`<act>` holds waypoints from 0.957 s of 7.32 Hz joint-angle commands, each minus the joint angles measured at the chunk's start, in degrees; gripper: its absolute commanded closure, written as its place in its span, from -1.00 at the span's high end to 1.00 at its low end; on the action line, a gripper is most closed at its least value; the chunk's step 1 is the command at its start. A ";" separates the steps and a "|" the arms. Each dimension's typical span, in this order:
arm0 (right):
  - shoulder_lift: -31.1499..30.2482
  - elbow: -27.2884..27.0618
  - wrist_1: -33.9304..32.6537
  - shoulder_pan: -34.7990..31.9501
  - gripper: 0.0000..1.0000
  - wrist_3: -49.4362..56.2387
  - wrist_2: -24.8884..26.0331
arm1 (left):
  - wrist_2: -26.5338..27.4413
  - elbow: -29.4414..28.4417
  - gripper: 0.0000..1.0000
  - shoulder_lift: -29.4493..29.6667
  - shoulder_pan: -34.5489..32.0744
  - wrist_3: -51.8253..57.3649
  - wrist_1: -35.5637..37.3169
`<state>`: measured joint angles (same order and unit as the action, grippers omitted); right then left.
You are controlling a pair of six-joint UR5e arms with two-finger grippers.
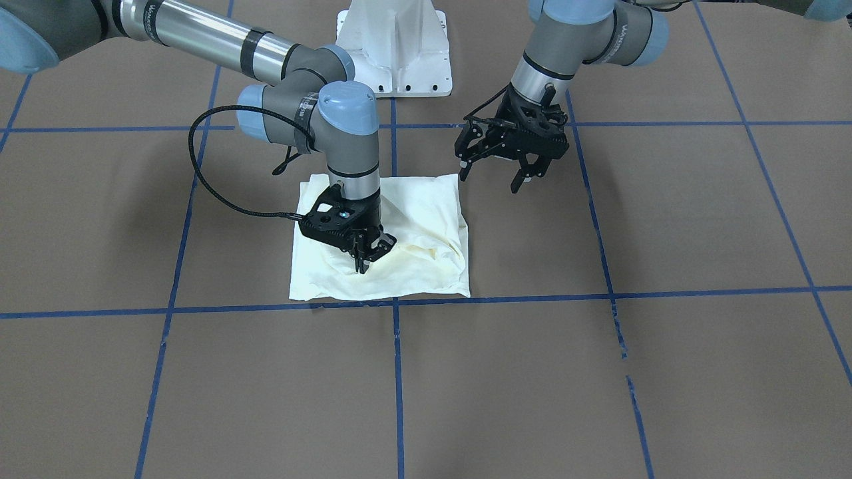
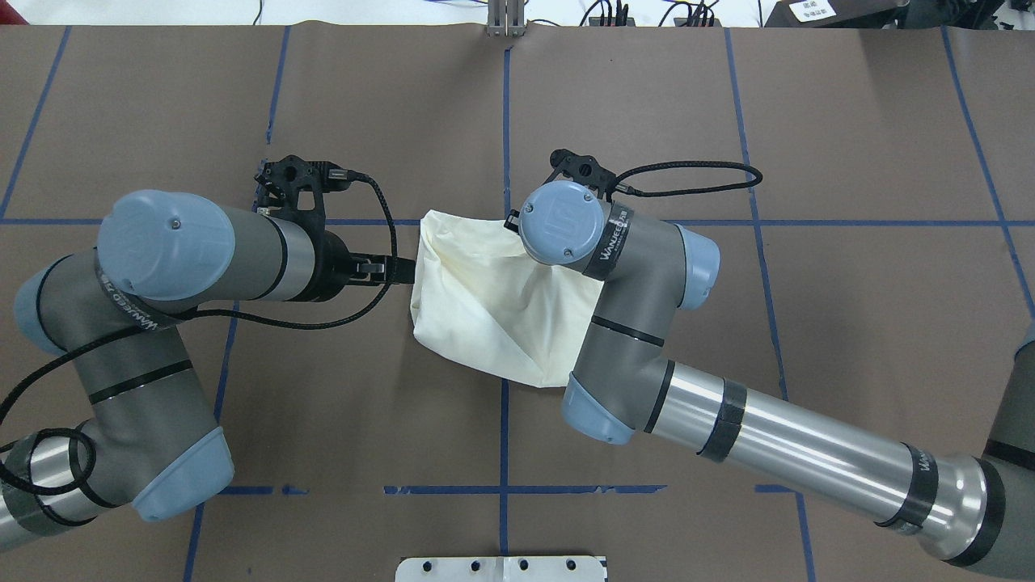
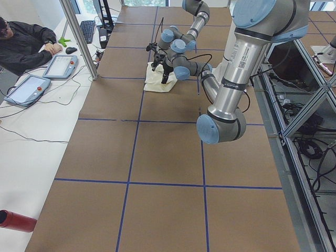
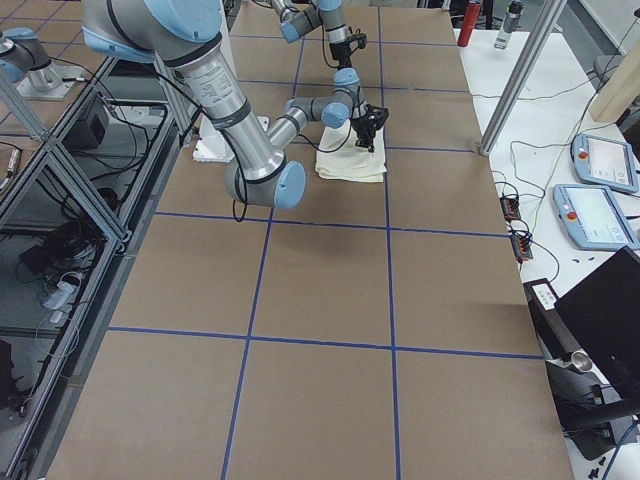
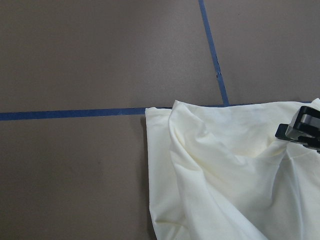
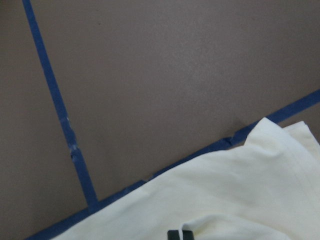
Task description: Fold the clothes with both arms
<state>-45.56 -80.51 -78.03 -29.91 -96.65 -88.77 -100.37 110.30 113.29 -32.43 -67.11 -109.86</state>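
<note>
Folded square, the shirt (image 1: 426,219) lies mid-table. The right gripper (image 1: 365,261) pinches its top layer, fingers together; the left gripper (image 1: 491,178) hovers at its two o'clock, front view, fingers apart. Probably final tidying: next, release cleanly.

Right claw (image 1: 363,261) pointing down, fingers together; left claw (image 1: 490,182) hovering, spread.

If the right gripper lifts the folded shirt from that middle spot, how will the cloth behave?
Likely floppy: creases on the shirt radiate toward the right gripper, so it would probably tent and the layers sag open. It looks light and thin, so a push would likely bunch it rather than slide it whole across the brown table.
</note>
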 commanded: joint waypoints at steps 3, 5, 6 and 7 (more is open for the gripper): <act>0.03 2.11 -2.13 -3.05 -1.00 1.20 0.26 | -0.09 0.00 1.00 0.00 0.09 -0.12 0.00; 0.82 2.03 -1.78 -3.14 1.00 4.95 0.18 | -0.09 0.00 1.00 0.00 0.35 -0.99 0.00; 2.04 1.16 -1.95 -5.57 1.00 7.07 -1.65 | -0.09 -0.08 1.00 0.17 0.79 -2.39 -0.09; 1.97 -0.16 -1.78 -8.38 1.00 10.83 -6.80 | 0.17 -0.52 1.00 0.26 1.14 -4.84 -1.13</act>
<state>-44.01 -79.37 -79.91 -35.31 -89.78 -91.00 -100.40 110.15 113.43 -31.74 -69.51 -110.16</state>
